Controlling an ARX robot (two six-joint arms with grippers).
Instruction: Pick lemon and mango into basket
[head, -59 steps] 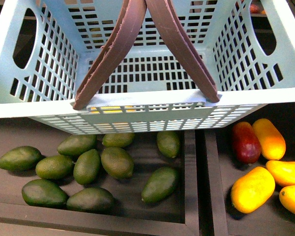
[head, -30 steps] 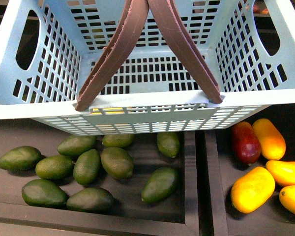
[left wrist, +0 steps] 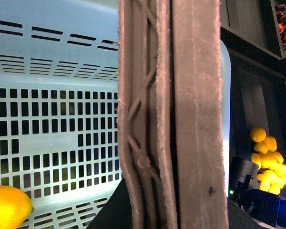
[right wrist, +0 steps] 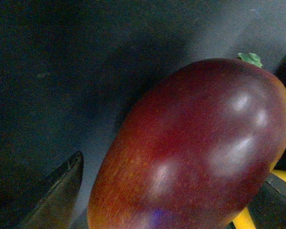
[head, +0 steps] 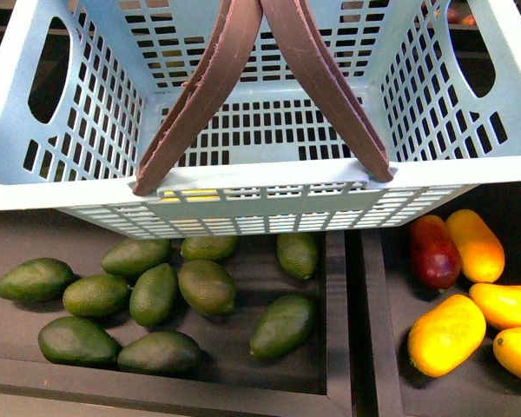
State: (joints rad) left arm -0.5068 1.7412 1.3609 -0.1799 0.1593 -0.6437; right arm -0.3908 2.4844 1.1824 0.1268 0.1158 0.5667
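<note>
1. Basket. Note the basket [head: 35, 189] filling the upper part of the front view. Its two brown handles [head: 204, 95] rise from the near wall and meet above the basket's middle.

2. Lemon. In the left wrist view, find the lemon [left wrist: 7, 207] inside the basket, against a slotted wall. In the front view, a yellow patch shows through the slots of the basket's near wall, beside the foot of the left-hand handle.

3. Mango. The mango [head: 434, 252] lies outside the basket, just below its near right corner, in the right-hand tray [head: 389, 391]. It touches a yellow mango [head: 476, 245] on the side away from the basket's middle. More yellow mangoes lie farther from the basket.

4. Right gripper. In the right wrist view, the right gripper [right wrist: 174, 181] is spread, with one finger on each side of the mango. A gap shows between one finger [right wrist: 57, 195] and the fruit. You cannot tell whether the other finger makes contact.

5. Left gripper. The left wrist view is crossed down the middle by the basket's handles. A dark shape [left wrist: 109, 212] sits beside them. You cannot tell whether the left gripper is closed on them.

6. Other items. Green avocados [head: 207, 287] lie in the left-hand tray [head: 234, 352], below the basket's near wall.
</note>
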